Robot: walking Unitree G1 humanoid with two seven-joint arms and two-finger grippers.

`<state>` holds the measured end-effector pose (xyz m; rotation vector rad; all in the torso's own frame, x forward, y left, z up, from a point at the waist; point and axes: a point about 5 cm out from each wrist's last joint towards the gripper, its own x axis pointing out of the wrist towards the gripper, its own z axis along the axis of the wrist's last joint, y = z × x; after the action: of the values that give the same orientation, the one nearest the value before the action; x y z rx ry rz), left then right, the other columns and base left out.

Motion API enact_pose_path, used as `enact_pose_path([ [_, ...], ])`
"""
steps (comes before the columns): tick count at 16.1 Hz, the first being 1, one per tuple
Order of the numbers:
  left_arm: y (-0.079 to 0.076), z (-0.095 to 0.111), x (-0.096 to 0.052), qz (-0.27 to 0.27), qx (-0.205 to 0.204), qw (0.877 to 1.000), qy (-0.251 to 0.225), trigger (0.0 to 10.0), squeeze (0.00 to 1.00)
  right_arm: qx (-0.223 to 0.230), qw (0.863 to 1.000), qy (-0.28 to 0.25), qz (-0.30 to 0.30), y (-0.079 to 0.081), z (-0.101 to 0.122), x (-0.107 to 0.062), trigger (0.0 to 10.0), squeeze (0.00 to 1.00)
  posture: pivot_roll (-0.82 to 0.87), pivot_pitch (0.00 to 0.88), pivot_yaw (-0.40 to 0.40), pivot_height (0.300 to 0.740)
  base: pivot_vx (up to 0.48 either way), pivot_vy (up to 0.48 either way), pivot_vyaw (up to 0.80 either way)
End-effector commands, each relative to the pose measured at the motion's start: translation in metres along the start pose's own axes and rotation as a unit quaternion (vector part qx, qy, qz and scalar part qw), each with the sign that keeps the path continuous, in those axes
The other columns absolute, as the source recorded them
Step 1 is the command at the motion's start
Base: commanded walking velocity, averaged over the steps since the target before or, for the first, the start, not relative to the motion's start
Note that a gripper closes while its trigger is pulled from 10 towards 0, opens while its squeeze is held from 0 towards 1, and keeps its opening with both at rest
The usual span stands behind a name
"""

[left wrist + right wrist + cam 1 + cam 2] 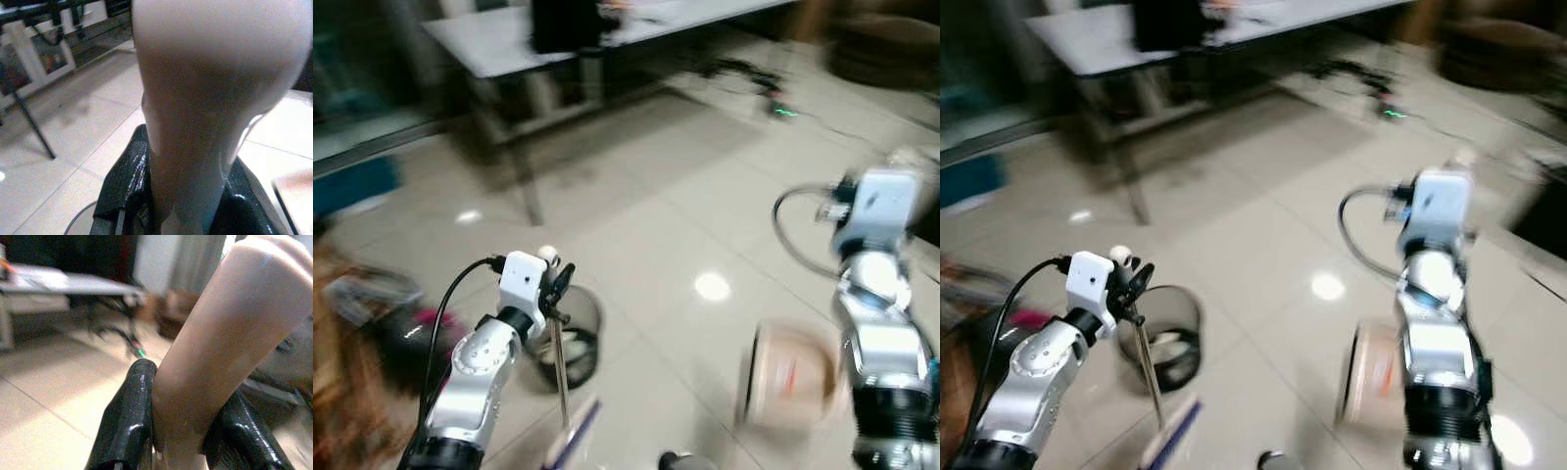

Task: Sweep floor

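Left gripper (pixel 558 284) clamped on broom handle (pixel 560 367) beside wire bin (pixel 570 338); right gripper (pixel 178 431) clamped on dustpan handle (pixel 220 333), dustpan (pixel 790 377) below

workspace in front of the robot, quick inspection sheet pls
surface: glossy pale tiled floor, light glare.
job's things: broom handle in left gripper; beige dustpan, its handle in right gripper.
clutter: dark mesh bin; blurred items at the floor's left edge.
grippers: both shut on beige handles.
cables: black cable on left arm; cords on far floor.
surroundings: white table.
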<state>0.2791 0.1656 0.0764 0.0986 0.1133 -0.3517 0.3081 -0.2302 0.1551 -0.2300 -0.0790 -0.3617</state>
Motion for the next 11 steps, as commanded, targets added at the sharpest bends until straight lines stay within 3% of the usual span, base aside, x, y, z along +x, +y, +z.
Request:
enact_pose_path([
  [1,0.008,0.009,0.004,0.024,0.007,1.000,-0.017,10.0,0.00,0.004,1.000,-0.028,0.001,0.004,0.014,-0.002,10.0,0.00,-0.05,0.000,0.067,0.740,0.000,0.000,-0.80],
  [7,0.006,0.008,0.007,0.051,0.019,0.998,-0.024,10.0,0.00,-0.005,1.000,0.001,0.017,0.005,-0.002,-0.017,10.0,0.00,-0.06,0.000,0.048,0.740,0.000,0.000,-0.80],
  [11,0.011,0.008,0.007,0.072,0.027,0.997,-0.028,10.0,0.00,0.016,1.000,0.012,0.018,0.006,-0.004,-0.020,10.0,0.00,-0.06,0.000,0.044,0.740,0.000,0.000,-0.80],
])
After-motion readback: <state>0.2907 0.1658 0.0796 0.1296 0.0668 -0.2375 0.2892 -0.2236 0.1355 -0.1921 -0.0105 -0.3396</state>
